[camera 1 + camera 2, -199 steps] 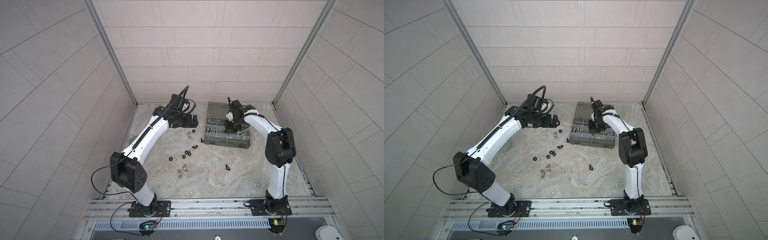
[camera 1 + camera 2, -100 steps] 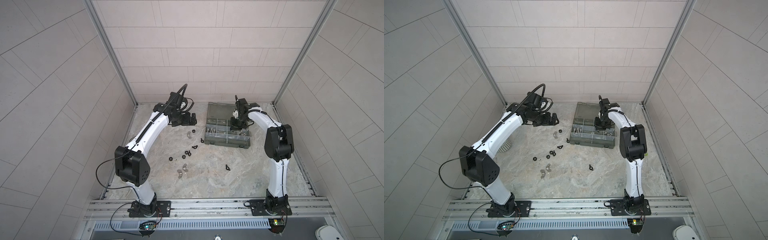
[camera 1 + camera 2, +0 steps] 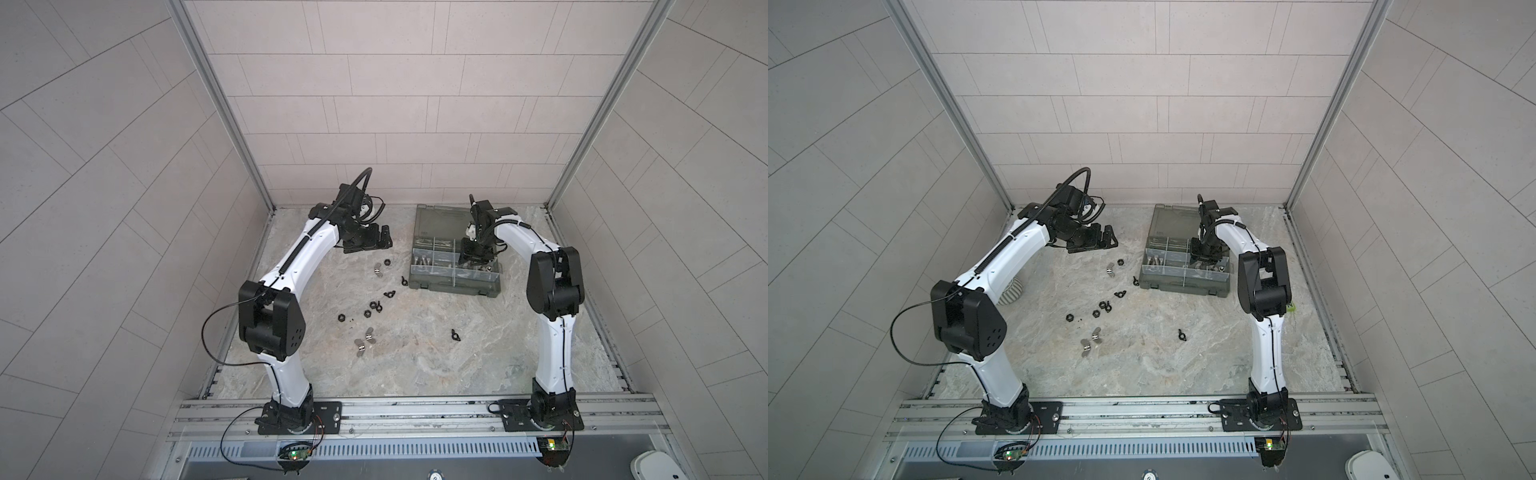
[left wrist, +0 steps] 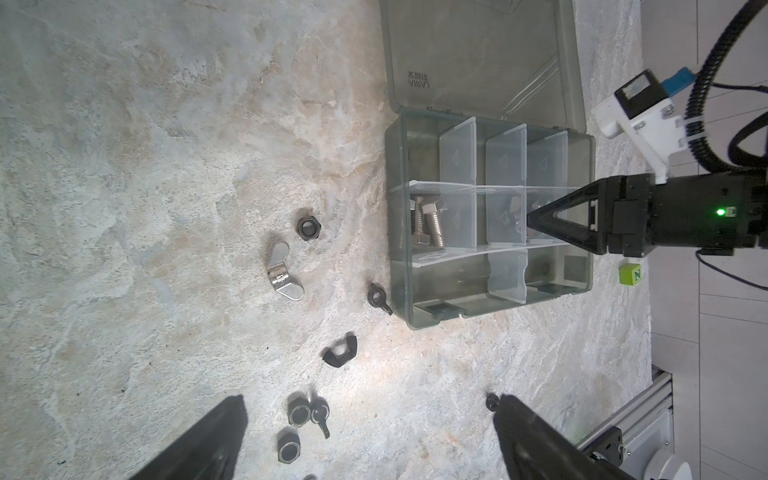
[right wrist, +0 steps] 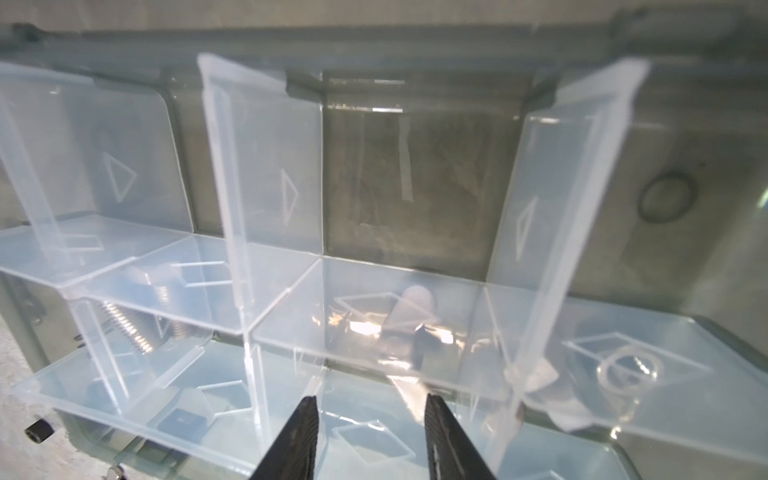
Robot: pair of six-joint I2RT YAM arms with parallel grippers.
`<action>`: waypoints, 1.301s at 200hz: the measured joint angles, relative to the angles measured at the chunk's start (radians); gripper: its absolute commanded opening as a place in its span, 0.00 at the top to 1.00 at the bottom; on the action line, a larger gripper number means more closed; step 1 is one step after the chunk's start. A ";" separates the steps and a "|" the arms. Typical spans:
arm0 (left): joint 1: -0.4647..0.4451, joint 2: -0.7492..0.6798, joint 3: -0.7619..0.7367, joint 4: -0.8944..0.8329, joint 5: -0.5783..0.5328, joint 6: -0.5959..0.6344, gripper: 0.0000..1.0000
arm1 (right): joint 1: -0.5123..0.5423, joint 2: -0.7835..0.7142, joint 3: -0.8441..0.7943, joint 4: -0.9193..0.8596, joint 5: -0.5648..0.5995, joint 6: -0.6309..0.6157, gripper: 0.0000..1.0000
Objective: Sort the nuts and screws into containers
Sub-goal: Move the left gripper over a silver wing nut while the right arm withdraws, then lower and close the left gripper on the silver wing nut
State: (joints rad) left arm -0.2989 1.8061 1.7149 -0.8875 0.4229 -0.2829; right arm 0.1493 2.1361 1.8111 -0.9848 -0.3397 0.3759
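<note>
Sitting open far back on the table [image 3: 415, 365], the box [image 3: 453, 286] has the right gripper [image 5: 370, 401] over its middle row, jaws slightly apart, pinching nothing; the left gripper [image 4: 370, 399] is spread wide, screws [image 4: 428, 226] lie in the box's left-end compartment, and nuts [image 3: 373, 305] scatter the table.

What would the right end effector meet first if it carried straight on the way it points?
Probably the silver wing nuts in the organizer box compartment under the right end effector; depth is unclear.
</note>
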 measured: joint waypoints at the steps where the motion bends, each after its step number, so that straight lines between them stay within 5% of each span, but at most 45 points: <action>1: 0.000 0.000 0.000 0.000 0.000 0.000 0.00 | 0.000 -0.002 0.000 0.000 0.000 0.000 0.55; 39: 0.000 0.042 0.000 0.000 -0.064 -0.013 0.00 | 0.003 -0.117 -0.002 -0.036 -0.016 -0.016 0.41; 118: 0.000 0.227 -0.002 0.000 -0.245 -0.023 0.12 | 0.053 -0.432 -0.171 -0.082 -0.050 -0.046 0.34; 187: -0.023 0.292 -0.003 0.034 -0.286 -0.063 0.22 | 0.087 -0.637 -0.423 -0.077 -0.074 -0.043 0.29; 260: -0.086 0.367 -0.003 0.047 -0.319 -0.098 0.28 | 0.092 -0.724 -0.514 -0.066 -0.101 -0.060 0.18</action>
State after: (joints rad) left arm -0.3851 2.1735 1.7123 -0.8406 0.1043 -0.3809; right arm 0.2417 1.4124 1.2968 -1.0504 -0.4412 0.3157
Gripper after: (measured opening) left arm 0.724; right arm 0.814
